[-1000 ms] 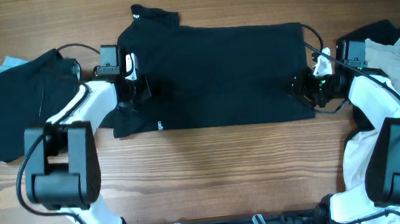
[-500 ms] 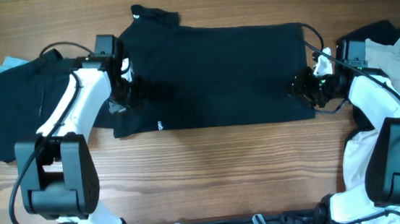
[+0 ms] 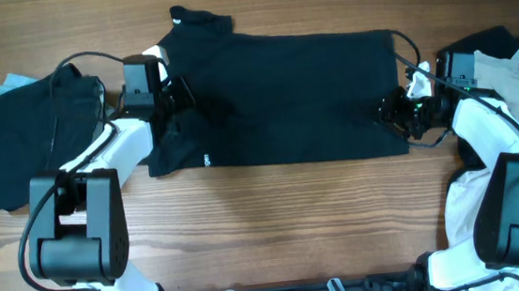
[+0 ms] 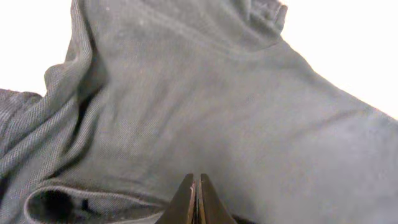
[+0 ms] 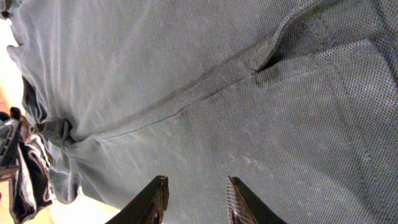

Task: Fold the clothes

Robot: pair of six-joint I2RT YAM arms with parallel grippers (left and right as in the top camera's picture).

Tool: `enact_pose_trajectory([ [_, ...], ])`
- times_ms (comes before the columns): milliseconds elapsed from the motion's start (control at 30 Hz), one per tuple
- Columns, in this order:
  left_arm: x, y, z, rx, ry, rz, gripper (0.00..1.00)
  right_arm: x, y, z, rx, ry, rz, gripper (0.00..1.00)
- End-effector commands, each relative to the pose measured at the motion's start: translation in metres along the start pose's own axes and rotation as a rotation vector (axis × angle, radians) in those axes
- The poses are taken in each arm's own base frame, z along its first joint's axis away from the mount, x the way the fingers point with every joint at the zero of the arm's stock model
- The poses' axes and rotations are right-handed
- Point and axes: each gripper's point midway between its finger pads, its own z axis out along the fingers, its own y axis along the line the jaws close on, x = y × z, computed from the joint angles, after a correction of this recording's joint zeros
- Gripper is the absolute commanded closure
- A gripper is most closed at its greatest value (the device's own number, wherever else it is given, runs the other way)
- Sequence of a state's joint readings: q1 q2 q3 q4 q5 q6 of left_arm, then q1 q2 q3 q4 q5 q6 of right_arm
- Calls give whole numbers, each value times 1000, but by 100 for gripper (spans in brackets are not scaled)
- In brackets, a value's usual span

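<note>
- One wooden surface (image 3: pixel 295 227) carries everything; bare wood at 6 o'clock leaves room, I judge, for folding toward the robot.
- Black shirt (image 3: pixel 283 96) lies spread lengthwise across the centre, from 9 to 3 o'clock, with a sleeve (image 3: pixel 199 19) at 11 o'clock. It lies mostly flat, probably laid out so both ends can be reached at once. The 9 o'clock end is rumpled around the sleeve.
- Stack of dark garments (image 3: pixel 23 138) sits at 9 o'clock on something light blue. It is just beside the shirt and looks like the done stack, though I cannot confirm that.
- Beige garment (image 3: pixel 517 76) and white cloth are heaped at 3 o'clock, loose and unfolded; likely waiting their turn.
- Left gripper (image 3: pixel 178 101) is at the shirt's 9 o'clock end. In the wrist view this gripper (image 4: pixel 196 182) is closed to a sliver, tips in the cloth. Fabric creases run toward it, so I judge a fold is pinched for lifting.
- Right gripper (image 3: pixel 391 115) is at the 3 o'clock hem. Its wrist view shows the gripper (image 5: pixel 197 182) partly open above the cloth near the side slit (image 5: pixel 264 62), nothing held. Judgement: poised to take the matching end.
</note>
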State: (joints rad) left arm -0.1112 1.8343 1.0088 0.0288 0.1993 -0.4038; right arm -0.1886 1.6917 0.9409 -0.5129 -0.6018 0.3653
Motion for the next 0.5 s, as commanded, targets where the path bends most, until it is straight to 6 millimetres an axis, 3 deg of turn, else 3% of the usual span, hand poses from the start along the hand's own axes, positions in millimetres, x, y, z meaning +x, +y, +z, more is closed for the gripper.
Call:
enact_pose_trajectory([
  [0,-11,-13,-20,18,33,-29,91,-6,3,-6,12,-27,-15,63],
  [100,2,4,-57,-63,131,-79,86,-8,1,-7,20,-32,-17,57],
  [167,14,47,-92,-248,186,-94,78,-5,-3,-7,43,-24,-44,53],
  [200,19,75,-105,-376,201,-111,77,-4,-9,-7,74,-22,-47,51],
  [233,24,89,-110,-422,219,-125,76,-2,-16,-7,112,-19,-37,48],
  [300,43,92,-99,-369,301,-89,75,-1,-26,-9,171,-20,-27,44],
  [367,63,102,-88,-385,372,-88,67,-1,-30,-10,191,-24,-24,42],
  [467,85,106,-67,-334,467,-50,63,4,-62,-22,332,-21,72,36],
])
